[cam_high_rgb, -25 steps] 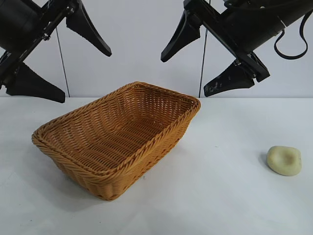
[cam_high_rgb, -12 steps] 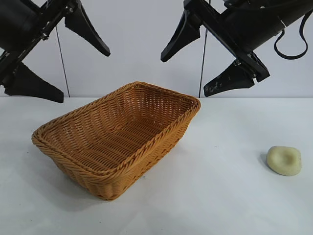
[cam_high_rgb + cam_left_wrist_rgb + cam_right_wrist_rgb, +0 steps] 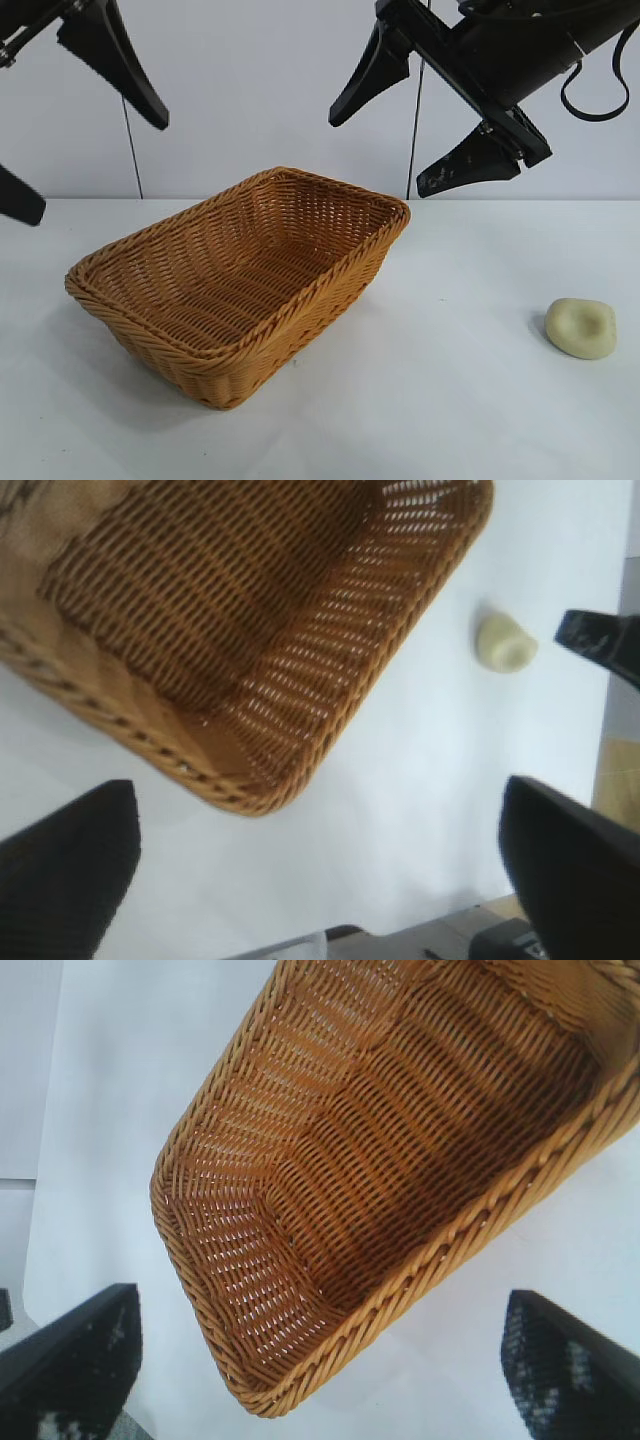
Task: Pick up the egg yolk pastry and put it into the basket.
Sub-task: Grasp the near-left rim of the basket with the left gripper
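The egg yolk pastry (image 3: 581, 328) lies on the white table at the right, well apart from the basket (image 3: 300, 320). The orange-tan wicker basket stands left of centre with nothing in it. My right gripper (image 3: 377, 157) hangs open and empty high above the basket's far right corner. My left gripper (image 3: 100, 170) is open and empty, high at the far left, partly out of view. The left wrist view shows the basket (image 3: 330, 730) and the pastry (image 3: 504, 643) beyond its open gripper (image 3: 320, 880). The right wrist view shows only the basket (image 3: 350, 1290) past its open gripper (image 3: 320, 1360).
The white table (image 3: 450, 400) runs back to a pale wall. Bare table lies between the basket and the pastry. A finger of the right gripper (image 3: 600, 645) shows in the left wrist view close beside the pastry.
My left gripper has swung to the left, so its lower finger is now mostly out of the exterior view. The right arm, the basket and the pastry have not moved.
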Robot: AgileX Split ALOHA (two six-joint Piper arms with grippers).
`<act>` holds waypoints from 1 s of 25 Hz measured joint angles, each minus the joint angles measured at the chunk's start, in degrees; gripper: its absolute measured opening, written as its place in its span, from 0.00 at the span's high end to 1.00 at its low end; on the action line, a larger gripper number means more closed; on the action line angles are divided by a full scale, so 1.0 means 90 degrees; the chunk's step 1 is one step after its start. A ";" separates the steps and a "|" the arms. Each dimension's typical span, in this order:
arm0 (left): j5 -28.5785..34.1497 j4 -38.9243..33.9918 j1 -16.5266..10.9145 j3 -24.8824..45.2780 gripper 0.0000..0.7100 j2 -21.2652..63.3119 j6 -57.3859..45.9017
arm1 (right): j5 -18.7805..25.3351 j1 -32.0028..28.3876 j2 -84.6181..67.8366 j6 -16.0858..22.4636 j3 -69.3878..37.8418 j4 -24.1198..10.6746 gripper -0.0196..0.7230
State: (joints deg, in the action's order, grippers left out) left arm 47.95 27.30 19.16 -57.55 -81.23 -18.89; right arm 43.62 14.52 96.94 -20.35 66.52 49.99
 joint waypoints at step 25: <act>-0.1327 -0.1389 0.0577 0.0014 0.02 -0.1879 -0.4315 | 0.0000 0.0000 0.0000 0.0000 0.0000 0.0000 0.04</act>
State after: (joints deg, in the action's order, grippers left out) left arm 36.01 14.80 24.35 -57.42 -98.14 -57.73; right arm 43.62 14.52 96.94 -20.35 66.52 49.99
